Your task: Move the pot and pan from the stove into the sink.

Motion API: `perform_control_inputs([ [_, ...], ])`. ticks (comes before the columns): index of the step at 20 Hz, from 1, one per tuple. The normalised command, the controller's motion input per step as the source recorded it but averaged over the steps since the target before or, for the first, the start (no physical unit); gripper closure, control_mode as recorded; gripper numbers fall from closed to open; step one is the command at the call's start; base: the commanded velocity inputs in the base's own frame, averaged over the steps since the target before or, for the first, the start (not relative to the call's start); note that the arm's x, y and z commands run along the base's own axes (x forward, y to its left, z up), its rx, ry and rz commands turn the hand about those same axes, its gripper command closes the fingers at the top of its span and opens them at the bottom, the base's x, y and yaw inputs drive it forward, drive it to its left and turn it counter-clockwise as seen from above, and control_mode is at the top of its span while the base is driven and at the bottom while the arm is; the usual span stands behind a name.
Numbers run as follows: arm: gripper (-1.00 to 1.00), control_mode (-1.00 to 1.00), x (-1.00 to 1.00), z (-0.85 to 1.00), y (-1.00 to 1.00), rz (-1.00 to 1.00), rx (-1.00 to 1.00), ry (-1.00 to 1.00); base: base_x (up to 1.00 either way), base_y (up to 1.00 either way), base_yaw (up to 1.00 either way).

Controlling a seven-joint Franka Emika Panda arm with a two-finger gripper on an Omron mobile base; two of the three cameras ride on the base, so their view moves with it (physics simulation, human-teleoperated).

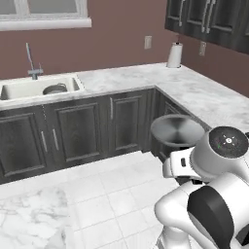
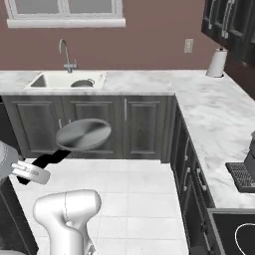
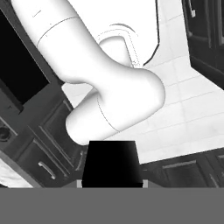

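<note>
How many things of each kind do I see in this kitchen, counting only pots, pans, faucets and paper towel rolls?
Pots: 1, the pot, lying in the sink
Pans: 1, the pan, held in the air by its dark handle in the gripper
Faucets: 1, the faucet behind the sink
Paper towel rolls: 1, the paper towel roll on the counter
Total: 4

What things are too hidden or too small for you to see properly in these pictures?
- The pot in the sink: small and far, mostly behind the basin wall.
- The stove: cut off by the right base view's corner.
- The pan: its handle hides behind the arm in the left base view.
</note>
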Motion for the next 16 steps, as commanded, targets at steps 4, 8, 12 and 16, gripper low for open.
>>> perform_control_inputs([
  [4,1.0,1.0,0.0,0.0,0.0,0.0,0.0,0.0,-0.05,0.0,0.5],
  [8,1.0,1.0,0.0,0.0,0.0,0.0,0.0,0.0,-0.02,-0.28,0.39],
  [12,1.0,1.0,0.0,0.0,0.0,0.0,0.0,0.0,0.04,-0.56,0.24],
  [16,1.0,1.0,0.0,0.0,0.0,0.0,0.0,0.0,0.08,-0.68,0.17],
])
